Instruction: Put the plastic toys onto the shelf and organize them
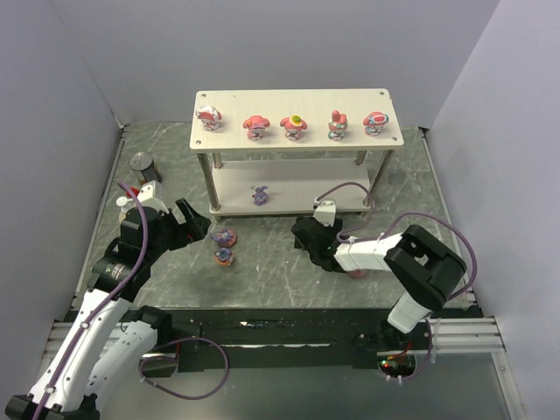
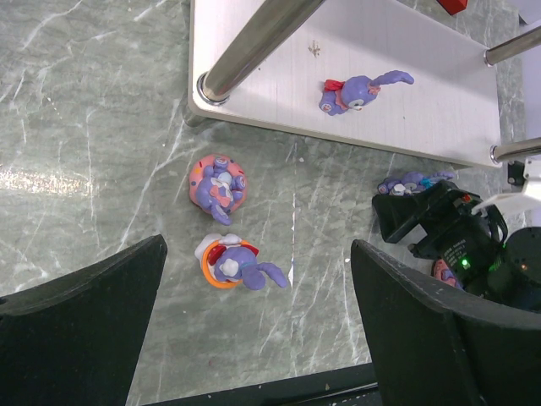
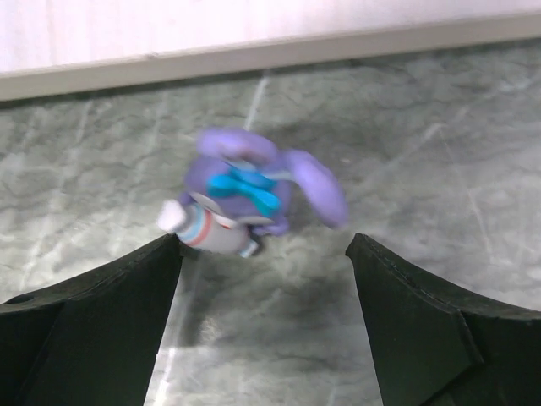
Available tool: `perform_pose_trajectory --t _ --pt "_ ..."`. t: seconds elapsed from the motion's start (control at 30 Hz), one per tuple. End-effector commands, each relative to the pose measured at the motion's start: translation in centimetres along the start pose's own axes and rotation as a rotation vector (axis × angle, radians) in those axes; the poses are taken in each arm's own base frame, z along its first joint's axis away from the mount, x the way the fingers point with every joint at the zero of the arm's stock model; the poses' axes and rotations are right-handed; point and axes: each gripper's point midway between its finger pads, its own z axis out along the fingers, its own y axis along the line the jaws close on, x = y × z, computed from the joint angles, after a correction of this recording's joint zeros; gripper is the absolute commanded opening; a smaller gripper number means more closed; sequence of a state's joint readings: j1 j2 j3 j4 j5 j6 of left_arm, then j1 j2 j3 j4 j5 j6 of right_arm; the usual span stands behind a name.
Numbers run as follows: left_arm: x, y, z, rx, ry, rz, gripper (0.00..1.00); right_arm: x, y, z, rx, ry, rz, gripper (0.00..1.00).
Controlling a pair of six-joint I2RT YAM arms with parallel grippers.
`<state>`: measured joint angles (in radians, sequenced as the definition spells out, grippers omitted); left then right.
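The right jaws stand spread, a blurred purple toy (image 3: 245,199) on the desk (image 3: 439,169) just ahead, beside the shelf (image 1: 297,98). The left jaws gape above two more toys (image 2: 218,182); five pink ones (image 1: 296,126) top the shelf.

Bright, soft overhead light, faint shadows. Bit of glare on the marble tabletop (image 2: 42,179). Right wrist view's purple toy (image 3: 245,194) is blurry; other views look sharp.

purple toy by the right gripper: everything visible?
Purple toy: glossy plastic figurine, floppy ears, teal bow, white piece with red and blue stripes low on one side. Blurred, pose unclear. On the marble tabletop, just short of the shelf lower board, ahead of the open right gripper; nothing grips it.
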<state>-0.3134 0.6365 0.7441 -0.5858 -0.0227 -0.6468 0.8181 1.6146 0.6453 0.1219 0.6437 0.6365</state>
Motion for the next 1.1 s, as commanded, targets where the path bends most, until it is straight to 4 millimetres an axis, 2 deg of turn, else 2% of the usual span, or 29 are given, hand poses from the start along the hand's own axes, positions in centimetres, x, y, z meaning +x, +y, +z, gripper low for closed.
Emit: perform_pose_trajectory --t 0.0,0.33,0.43,0.57,0.67,1.0,1.07 --pt "-1.0 -0.8 -0.1 0.041 -0.040 0.012 0.96 1.9 1.7 0.3 -0.052 0.113 -0.001 0.88" --pt "-1.1 -0.9 -0.1 0.042 -0.041 0.013 0.96 1.4 1.7 1.2 0.015 0.106 0.029 0.87" --pt "-1.0 -0.8 -0.1 0.041 -0.040 0.013 0.96 1.4 1.4 1.4 0.025 0.105 0.026 0.84" --pt "-1.1 -0.8 -0.1 0.041 -0.042 0.013 0.96 1.3 1.4 1.7 0.029 0.098 0.026 0.72" --pt "-1.0 -0.8 -0.1 0.041 -0.040 0.013 0.96 1.3 1.2 1.9 0.038 0.094 0.021 0.66" --pt "-1.0 -0.8 0.0 0.040 -0.039 0.013 0.96 1.3 1.3 3.0 0.063 0.104 0.022 0.66" --pt "-1.0 -0.8 -0.1 0.041 -0.040 0.015 0.96 1.4 1.1 3.1 0.072 0.106 0.027 0.62"
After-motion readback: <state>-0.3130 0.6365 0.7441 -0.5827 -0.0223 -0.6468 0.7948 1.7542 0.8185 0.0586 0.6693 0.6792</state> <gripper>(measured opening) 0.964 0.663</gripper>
